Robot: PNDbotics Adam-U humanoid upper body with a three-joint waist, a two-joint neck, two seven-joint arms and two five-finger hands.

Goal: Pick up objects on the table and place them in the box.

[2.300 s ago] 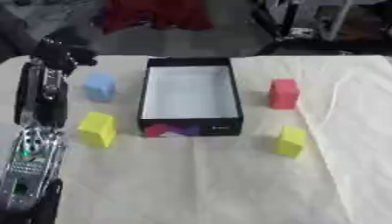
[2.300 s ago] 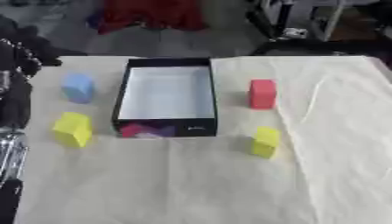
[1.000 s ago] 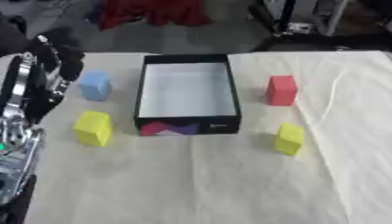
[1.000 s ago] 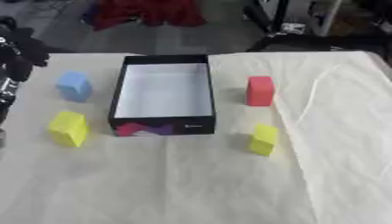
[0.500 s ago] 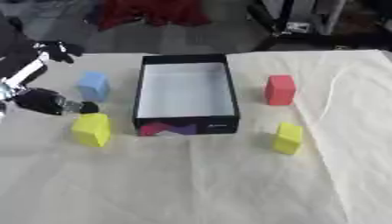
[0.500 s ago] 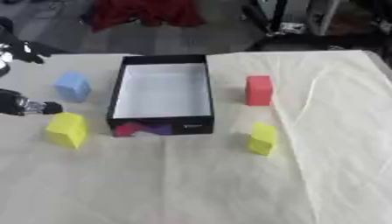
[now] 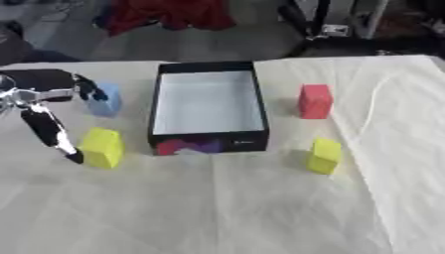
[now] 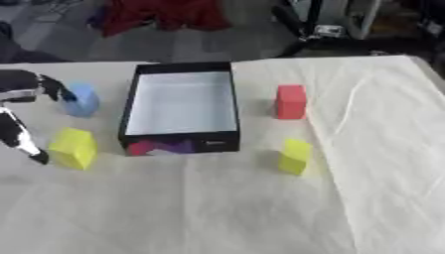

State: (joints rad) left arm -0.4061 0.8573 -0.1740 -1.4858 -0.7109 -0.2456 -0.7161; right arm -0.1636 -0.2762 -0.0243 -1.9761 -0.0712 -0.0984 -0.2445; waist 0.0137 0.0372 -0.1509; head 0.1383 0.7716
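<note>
A black box (image 7: 208, 105) with a white inside stands upright in the middle of the cloth-covered table. To its left lie a light blue block (image 7: 106, 99) and a yellow block (image 7: 103, 147). To its right are a red block (image 7: 315, 100) and a second yellow block (image 7: 324, 155). My left hand (image 7: 41, 106) hangs over the table's left edge, open, with one finger down beside the left yellow block and others reaching toward the blue block. It holds nothing. My right hand does not show.
A cream cloth (image 7: 260, 208) covers the table, with a raised crease (image 7: 365, 119) running down the right side. Beyond the far edge are a red cloth (image 7: 174, 12) and dark stands (image 7: 330, 25) on the floor.
My left arm has swung down and out to the left; the hand now hangs spread between the blue block and the left yellow block. The blocks and the box have stayed put.
</note>
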